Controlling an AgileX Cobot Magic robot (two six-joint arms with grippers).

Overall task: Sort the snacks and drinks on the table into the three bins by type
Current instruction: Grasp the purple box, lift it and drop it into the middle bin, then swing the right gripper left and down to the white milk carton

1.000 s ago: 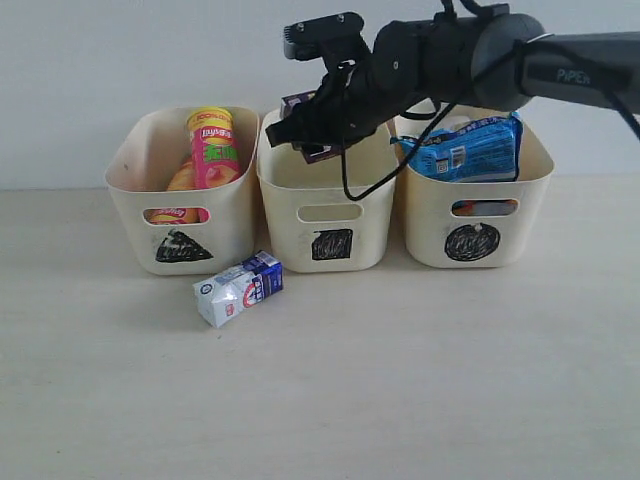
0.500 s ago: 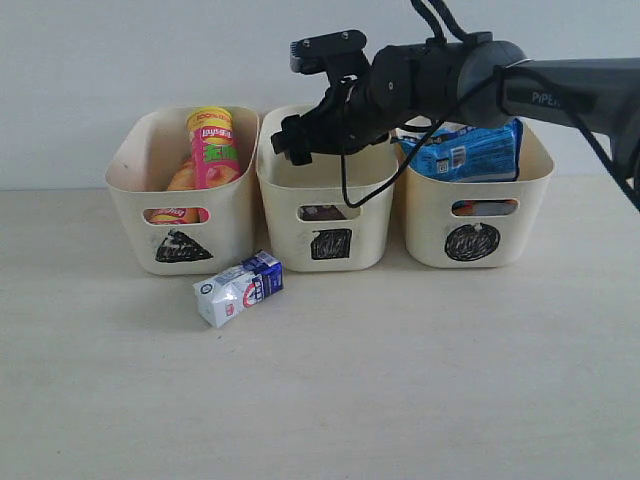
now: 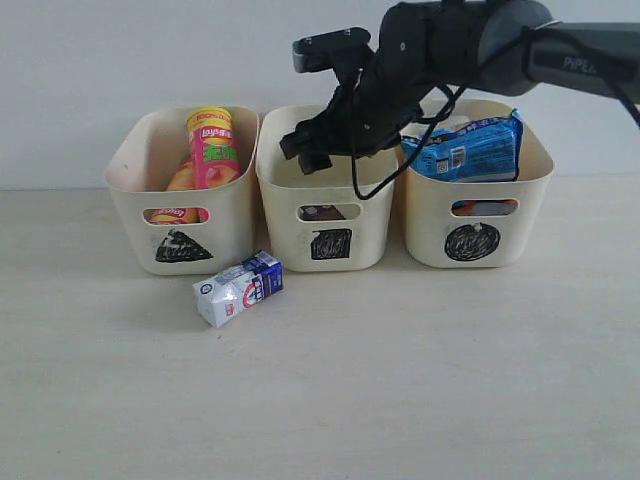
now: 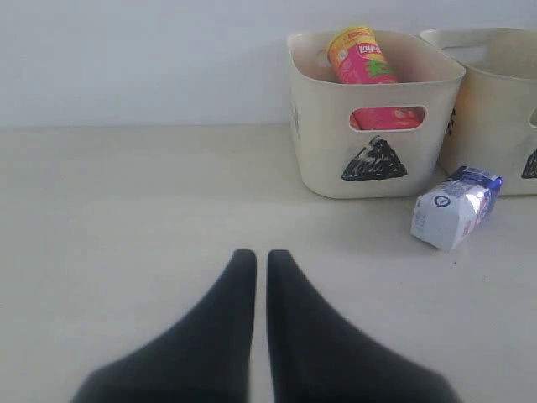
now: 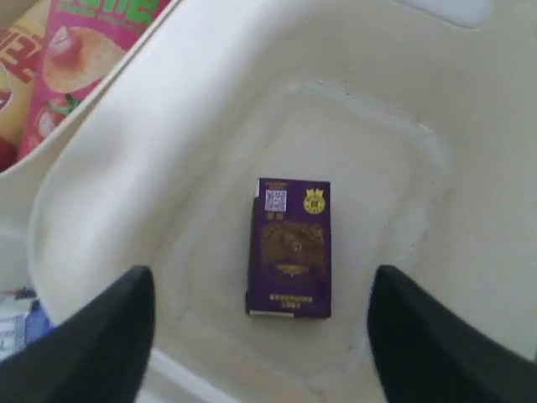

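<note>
My right gripper hovers open and empty above the middle bin, the one marked with a square. The dark purple carton lies flat on that bin's floor, and a bit of it shows through the handle cutout. On the table, in front of the left and middle bins, the white and blue carton lies on its side. The triangle bin holds the pink Lay's can with a yellow-red can beside it. In the circle bin sits the blue bag. My left gripper is shut, low over bare table.
The three bins stand in a row against the white wall. The right arm reaches in from the upper right above the circle bin. The pale table stretches wide in front of the bins.
The dark purple carton left my right gripper and now lies in the middle bin. The right gripper has opened and dipped slightly. The left gripper has not moved.
</note>
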